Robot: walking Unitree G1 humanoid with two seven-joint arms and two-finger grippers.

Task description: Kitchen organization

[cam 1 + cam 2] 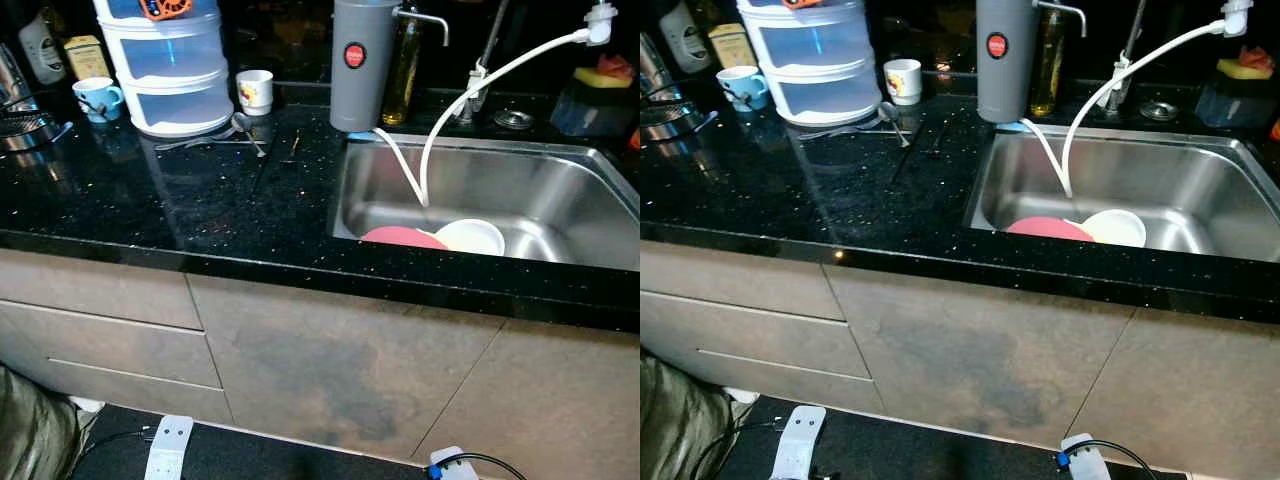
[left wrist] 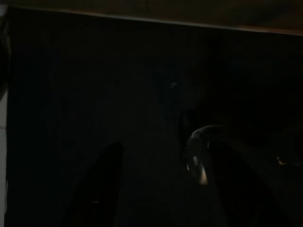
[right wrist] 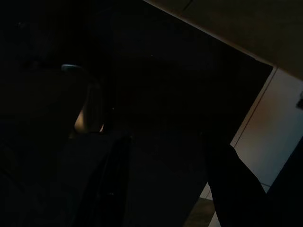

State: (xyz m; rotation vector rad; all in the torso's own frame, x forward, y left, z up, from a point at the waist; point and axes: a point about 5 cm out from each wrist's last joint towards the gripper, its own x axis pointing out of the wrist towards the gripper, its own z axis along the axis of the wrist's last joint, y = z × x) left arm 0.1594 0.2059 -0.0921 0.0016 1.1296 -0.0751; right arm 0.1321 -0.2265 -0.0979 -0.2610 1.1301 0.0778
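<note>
A steel sink (image 1: pixel 560 170) is set in the black speckled counter (image 1: pixel 150 200). In the basin lie a red plate (image 1: pixel 400 238) and a white bowl (image 1: pixel 472 236). A white cup (image 1: pixel 255 91), a blue-and-white cup (image 1: pixel 98 98), a spoon (image 1: pixel 245 128) and a dark thin stick (image 1: pixel 272 165) rest on the counter. Both arms hang low in the dark. My left gripper (image 2: pixel 165 146) and my right gripper (image 3: pixel 165 139) each show two black fingers standing apart with nothing between them.
A stack of clear plastic tubs (image 1: pixel 165 65) stands at the back left. A grey filter canister (image 1: pixel 362 62), an oil bottle (image 1: pixel 404 70) and a white hose (image 1: pixel 480 85) crowd the sink's back edge. Grey drawer fronts (image 1: pixel 100 330) run below the counter.
</note>
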